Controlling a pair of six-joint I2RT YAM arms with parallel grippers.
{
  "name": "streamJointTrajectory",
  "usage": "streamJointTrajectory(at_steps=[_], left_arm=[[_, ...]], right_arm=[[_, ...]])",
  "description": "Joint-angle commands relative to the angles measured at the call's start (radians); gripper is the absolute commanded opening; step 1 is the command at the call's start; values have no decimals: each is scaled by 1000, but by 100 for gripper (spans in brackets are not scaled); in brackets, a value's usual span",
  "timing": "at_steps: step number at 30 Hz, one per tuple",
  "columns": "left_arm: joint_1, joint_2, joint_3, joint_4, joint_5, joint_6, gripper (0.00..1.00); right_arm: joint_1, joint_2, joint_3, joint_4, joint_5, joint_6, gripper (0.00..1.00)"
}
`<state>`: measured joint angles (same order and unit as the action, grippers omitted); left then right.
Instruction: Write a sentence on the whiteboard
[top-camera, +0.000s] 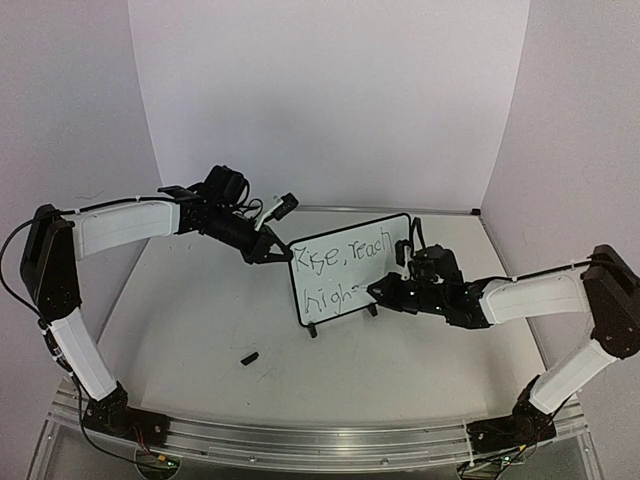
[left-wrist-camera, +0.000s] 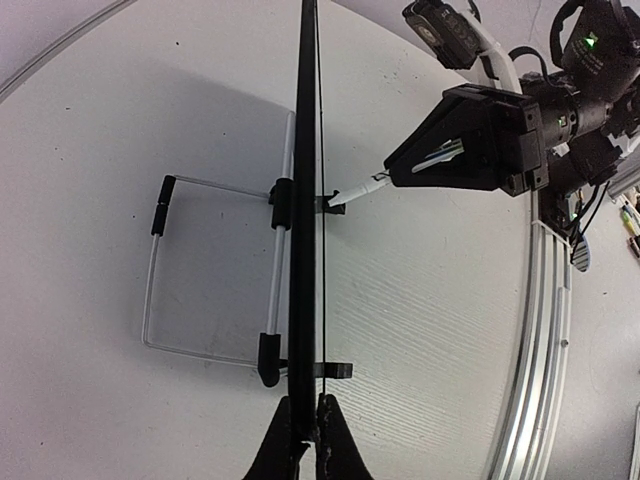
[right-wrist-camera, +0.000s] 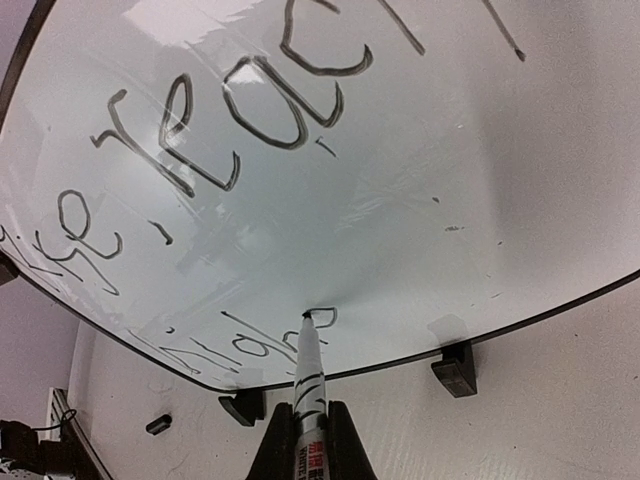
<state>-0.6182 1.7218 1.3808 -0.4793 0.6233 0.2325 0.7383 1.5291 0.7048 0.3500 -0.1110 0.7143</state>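
Observation:
The whiteboard (top-camera: 362, 275) stands upright on its black feet at the table's middle. The sentence (top-camera: 345, 255) reads "Rise, reach" on the top line, with "high" and one more part-drawn letter below. My left gripper (top-camera: 272, 252) is shut on the board's left edge; in the left wrist view the board (left-wrist-camera: 305, 200) shows edge-on between the jaws of the left gripper (left-wrist-camera: 308, 425). My right gripper (right-wrist-camera: 306, 425) is shut on a white marker (right-wrist-camera: 309, 365). The marker's tip touches the board (right-wrist-camera: 420, 200) at the end of the lower line (right-wrist-camera: 245, 345).
A small black marker cap (top-camera: 249, 357) lies on the table in front of the board's left side and also shows in the right wrist view (right-wrist-camera: 158, 425). A wire stand (left-wrist-camera: 200, 270) props the board from behind. White walls enclose the table.

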Motion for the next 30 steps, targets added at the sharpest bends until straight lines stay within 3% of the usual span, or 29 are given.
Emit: streamJointTrajectory(at_steps=[1,30], left_arm=[[-22,36,-19,-127,-56,40,0],[-23,41,-17,-127,-53,39,0]], right_arm=[[-5,29,29,26,-3,-2,0],[-5,4,-5,-29,86,48,0]])
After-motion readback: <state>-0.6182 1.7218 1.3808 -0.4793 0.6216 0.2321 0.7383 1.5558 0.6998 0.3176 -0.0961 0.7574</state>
